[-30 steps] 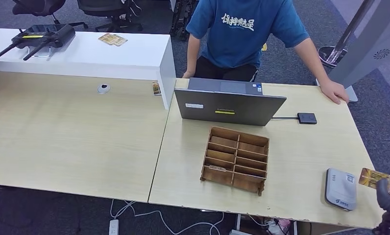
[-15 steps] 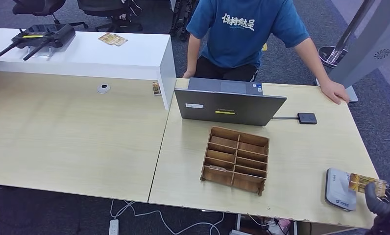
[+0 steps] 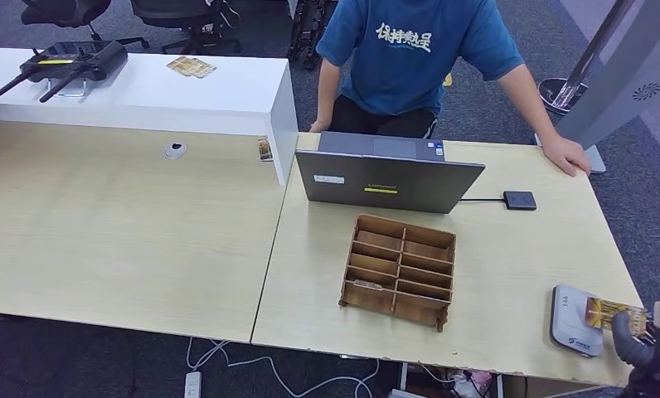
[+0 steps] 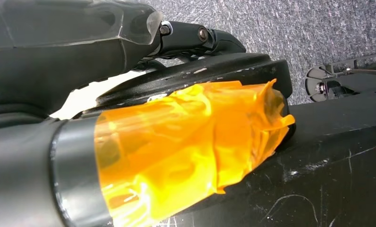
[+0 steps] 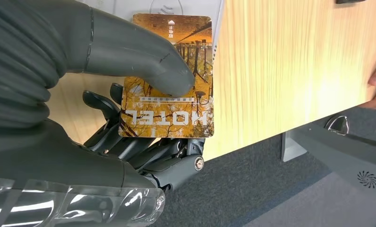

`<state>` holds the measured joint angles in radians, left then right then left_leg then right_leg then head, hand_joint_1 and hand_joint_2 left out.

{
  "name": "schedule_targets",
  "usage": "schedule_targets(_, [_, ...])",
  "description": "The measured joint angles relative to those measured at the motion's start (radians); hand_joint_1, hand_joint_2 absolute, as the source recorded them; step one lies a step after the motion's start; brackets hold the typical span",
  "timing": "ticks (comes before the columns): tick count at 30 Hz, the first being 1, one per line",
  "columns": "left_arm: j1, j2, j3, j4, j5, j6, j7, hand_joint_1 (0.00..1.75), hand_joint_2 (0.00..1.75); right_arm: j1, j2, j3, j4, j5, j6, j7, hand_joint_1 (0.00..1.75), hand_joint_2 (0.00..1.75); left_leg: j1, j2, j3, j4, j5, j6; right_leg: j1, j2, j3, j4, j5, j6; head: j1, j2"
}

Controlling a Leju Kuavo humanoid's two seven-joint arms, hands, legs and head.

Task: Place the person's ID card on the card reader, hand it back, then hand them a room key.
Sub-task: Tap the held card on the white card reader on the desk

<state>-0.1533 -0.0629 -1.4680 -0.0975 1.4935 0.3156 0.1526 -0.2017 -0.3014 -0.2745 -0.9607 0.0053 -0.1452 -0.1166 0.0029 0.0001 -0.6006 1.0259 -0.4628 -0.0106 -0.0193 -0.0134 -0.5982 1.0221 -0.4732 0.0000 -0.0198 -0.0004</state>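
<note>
My right hand (image 3: 642, 344) sits at the table's near right corner and holds an orange card (image 3: 610, 313) printed "HOTEL". The right wrist view shows the thick thumb (image 5: 143, 56) pressing that card (image 5: 169, 75) against the dark fingers below it. The card's far end overlaps the grey-white card reader (image 3: 575, 319), which lies flat near the table's front edge; I cannot tell whether card and reader touch. A person in a blue shirt (image 3: 414, 50) stands behind the table with a hand (image 3: 565, 154) resting on its far right edge.
A wooden divided tray (image 3: 400, 269) stands mid-table, with a card in its near left slot. Behind it is an open laptop (image 3: 386, 178) and a small black hub (image 3: 519, 200). A white counter (image 3: 144, 91) runs at the back left.
My right hand has carried the card leftward and nearer, from beside the reader to over its right part. The person has not moved.
</note>
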Motion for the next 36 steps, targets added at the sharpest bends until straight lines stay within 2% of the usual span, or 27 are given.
schedule_targets(23, [0.000,0.000,0.000,0.000,0.001,-0.001,0.000,0.00,0.00,-0.027,-0.009,0.043,0.037,0.116,0.020,0.043,1.75,1.75,0.000,0.000,0.000,0.000,0.000,0.000,0.000,0.000,0.000,0.000,0.000,0.000,0.000,0.000])
schedule_targets(36, [0.000,0.000,0.000,0.000,0.005,-0.002,0.000,0.00,0.00,-0.056,-0.034,0.079,0.066,0.244,0.004,0.077,1.75,1.75,0.000,0.000,0.001,0.000,0.000,0.000,0.000,0.000,0.001,0.000,0.000,0.000,0.000,0.000])
